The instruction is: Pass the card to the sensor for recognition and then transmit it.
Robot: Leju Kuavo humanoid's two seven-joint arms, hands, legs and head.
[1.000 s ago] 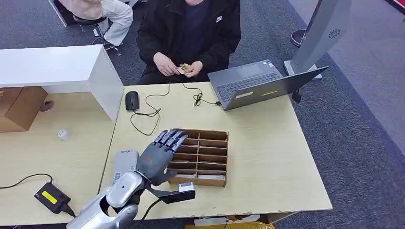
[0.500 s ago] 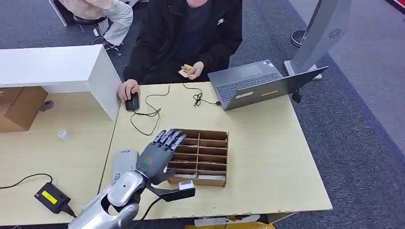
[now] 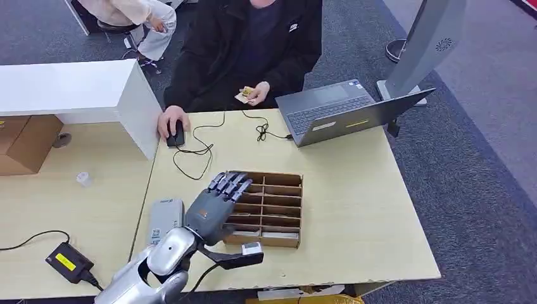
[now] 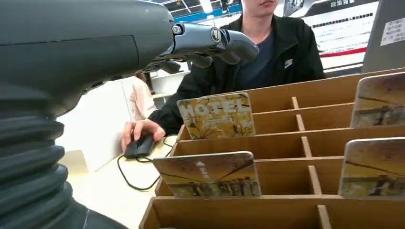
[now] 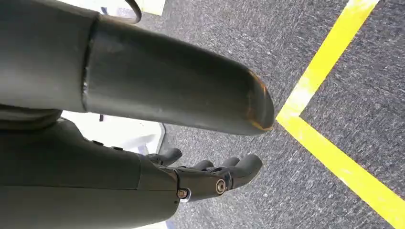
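Observation:
A wooden card rack point(image 3: 280, 208) with several slots stands on the table in front of me. In the left wrist view, cards stand in its slots: one printed HOTEL point(image 4: 216, 116), one in the row before it point(image 4: 210, 174) and two further along point(image 4: 379, 100). My left hand point(image 3: 212, 208) hovers at the rack's left end, fingers stretched out over the slots and holding nothing. A flat grey sensor point(image 3: 165, 218) lies on the table just left of that hand. My right hand point(image 5: 210, 176) hangs over the grey floor, fingers loosely apart and empty.
A person in a black jacket sits across the table, with one hand on a black mouse point(image 3: 175, 133) and a card point(image 3: 246, 95) in the other. An open laptop point(image 3: 329, 111) is at the back right. A white shelf point(image 3: 76, 95) and a black adapter point(image 3: 66, 261) are on the left.
My left hand has edged slightly right and forward over the rack. The person's hand moved from the card to the mouse and rests there.

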